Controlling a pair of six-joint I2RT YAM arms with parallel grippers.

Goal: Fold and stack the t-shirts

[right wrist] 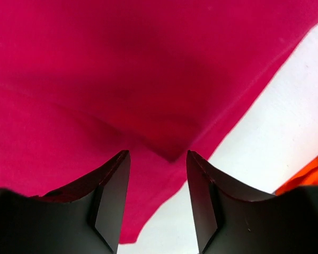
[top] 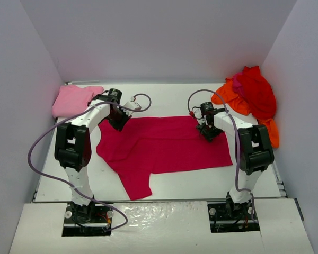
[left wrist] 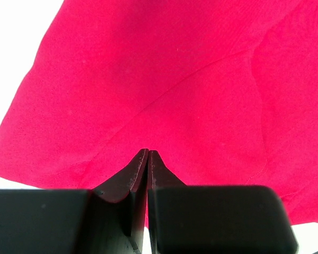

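Observation:
The crimson-magenta t-shirt (top: pixel 164 148) lies spread across the table's middle, one sleeve pointing to the near edge. My left gripper (top: pixel 118 121) is at the shirt's far left corner. In the left wrist view it (left wrist: pixel 148 153) is shut above the cloth, pinching nothing. My right gripper (top: pixel 208 133) is over the shirt's far right part. In the right wrist view it (right wrist: pixel 158 156) is open, with a small raised fold of the shirt (right wrist: pixel 122 79) between its fingertips. The light pink t-shirt (top: pixel 74 99) lies at the back left. The red t-shirt (top: pixel 257 92) lies bunched on the orange one (top: pixel 230 95) at the back right.
White walls close in the table (top: pixel 201 182) at the left, back and right. The orange cloth also shows at the right edge of the right wrist view (right wrist: pixel 312 172). Purple cables loop from both arms.

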